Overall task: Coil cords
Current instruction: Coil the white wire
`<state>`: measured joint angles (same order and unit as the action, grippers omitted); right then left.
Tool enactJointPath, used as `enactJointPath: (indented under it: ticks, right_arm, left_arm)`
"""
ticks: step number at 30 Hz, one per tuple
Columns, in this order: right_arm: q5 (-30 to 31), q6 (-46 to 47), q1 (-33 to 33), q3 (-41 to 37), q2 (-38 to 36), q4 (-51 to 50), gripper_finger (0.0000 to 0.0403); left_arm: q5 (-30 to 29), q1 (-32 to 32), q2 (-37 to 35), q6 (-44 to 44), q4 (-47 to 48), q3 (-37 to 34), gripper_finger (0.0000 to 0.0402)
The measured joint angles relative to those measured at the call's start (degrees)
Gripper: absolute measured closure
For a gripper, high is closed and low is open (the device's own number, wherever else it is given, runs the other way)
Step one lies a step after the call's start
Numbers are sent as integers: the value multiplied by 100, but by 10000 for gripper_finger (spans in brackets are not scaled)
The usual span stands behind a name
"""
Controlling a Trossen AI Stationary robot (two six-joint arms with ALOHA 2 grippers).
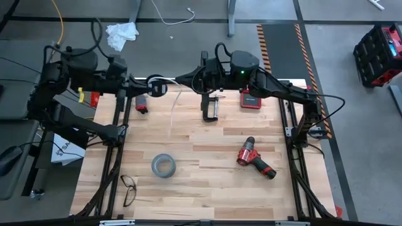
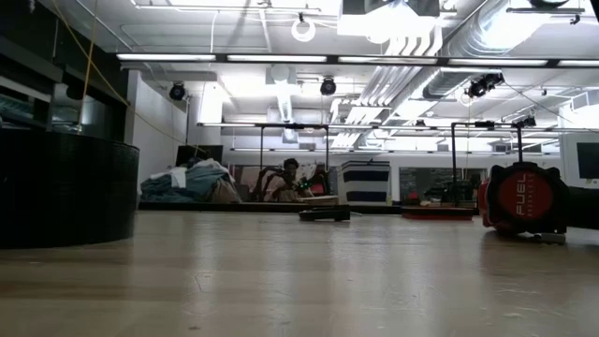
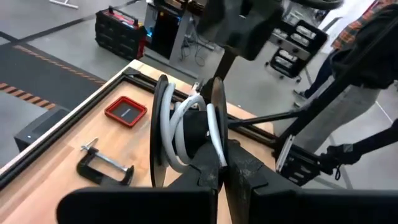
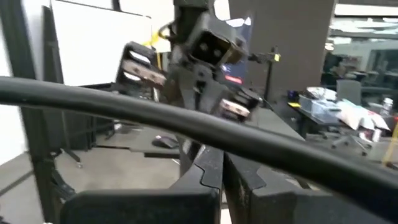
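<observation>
High view first: both arms hover over the far edge of the table point(image 1: 251, 194), their grippers almost meeting. The left gripper point(image 3: 222, 169) is clamped tight on the spool point(image 3: 186, 134), a black reel with white cord point(image 3: 177, 127) wound round its core; the fingers point(image 3: 208, 165) pinch one flange from the near side. From the spool a loose length of cord point(image 1: 175, 107) hangs down toward the tabletop, just below and to the right of that gripper. The right gripper point(image 1: 181, 79) sits just right of the spool with its fingers point(image 4: 208, 171) pressed together; I cannot tell whether they pinch the cord, and a dark cable point(image 4: 186, 127) crosses in front of its wrist camera.

Nearer me than the grippers lie glasses point(image 1: 129, 188), a grey tape roll point(image 1: 162, 165) and a red drill point(image 1: 254, 157), all well apart from the spool. Closer under the right arm rest a black C-clamp point(image 1: 210, 107) and a red case point(image 1: 250, 99). Beyond the left gripper, past the table edge, a person point(image 3: 354, 93) in dark clothes stands by the frame.
</observation>
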<state>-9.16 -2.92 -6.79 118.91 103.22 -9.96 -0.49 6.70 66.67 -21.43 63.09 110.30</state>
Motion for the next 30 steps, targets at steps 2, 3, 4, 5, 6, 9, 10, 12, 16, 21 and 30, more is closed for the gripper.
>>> enactJointPath:
  ticks: [2,3,4,5,6,9,10,12,16,21,30]
  right_arm:
    - [118,-11,0,0,2,-68,402]
    - [160,-11,0,0,7,-77,402]
    - [161,-13,0,-1,9,-80,402]
    - [163,-11,1,-2,9,-78,402]
    - [162,-11,2,-2,9,-73,402]
    - [161,67,2,0,7,-142,403]
    - [161,157,2,-1,9,-170,403]
    - [161,310,2,-2,11,-178,403]
    - [159,477,2,0,11,-379,400]
    - [236,476,81,-2,13,-1012,354]
    - [1085,293,424,-4,46,-1503,237]
  left_arm:
    - [-5,-2,-68,-67,41,0,400]
    - [-5,-2,-91,-121,36,0,400]
    - [-5,-2,-109,-155,37,0,400]
    - [-5,-2,-132,-164,37,0,400]
    - [-5,0,-153,-153,37,0,400]
    - [-9,0,-215,-28,26,0,400]
    - [-13,0,-234,48,21,0,400]
    - [-20,0,-257,226,7,2,400]
    - [-24,0,-260,487,-10,2,400]
    - [158,0,-260,507,-438,2,400]
    - [329,-2,-257,503,-1072,2,401]
